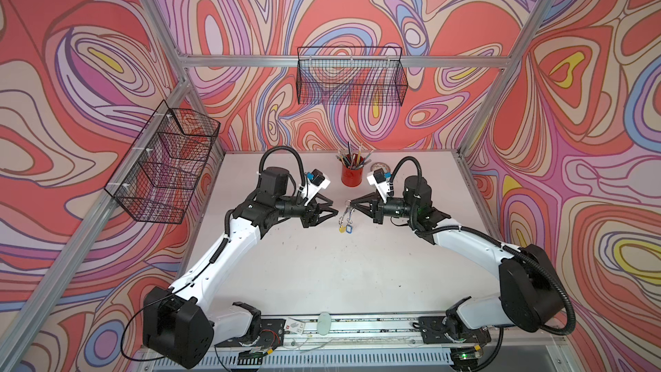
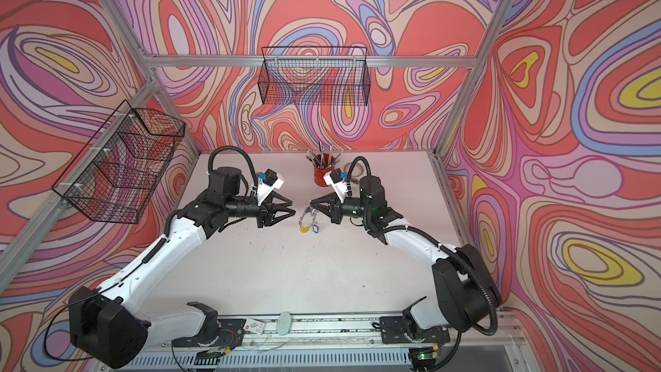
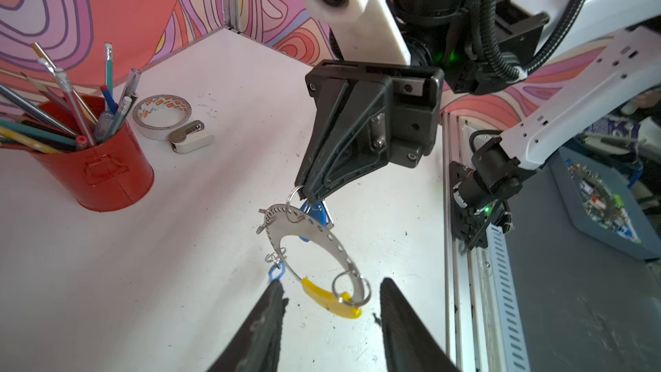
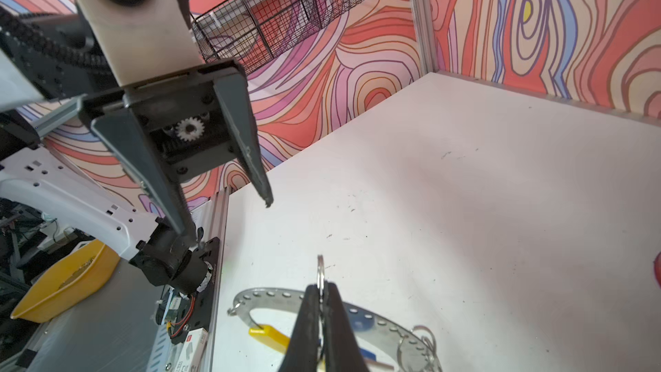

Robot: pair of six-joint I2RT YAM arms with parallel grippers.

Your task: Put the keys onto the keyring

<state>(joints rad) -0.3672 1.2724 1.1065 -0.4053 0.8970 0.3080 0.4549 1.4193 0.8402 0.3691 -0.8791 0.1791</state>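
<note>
The keyring, a flat perforated silver hoop with a yellow segment, hangs above the table near its middle; both top views show it. My right gripper is shut on a small split ring that runs through a hole in the hoop. A blue-tagged key dangles just under that grip. A second blue tag hangs from a wire loop lower on the hoop. My left gripper is open, with its fingers just short of the hoop and holding nothing.
A red cup of pencils stands behind the grippers, with a beige tape roll and a small white and metal gadget beside it. Wire baskets hang on the back and left walls.
</note>
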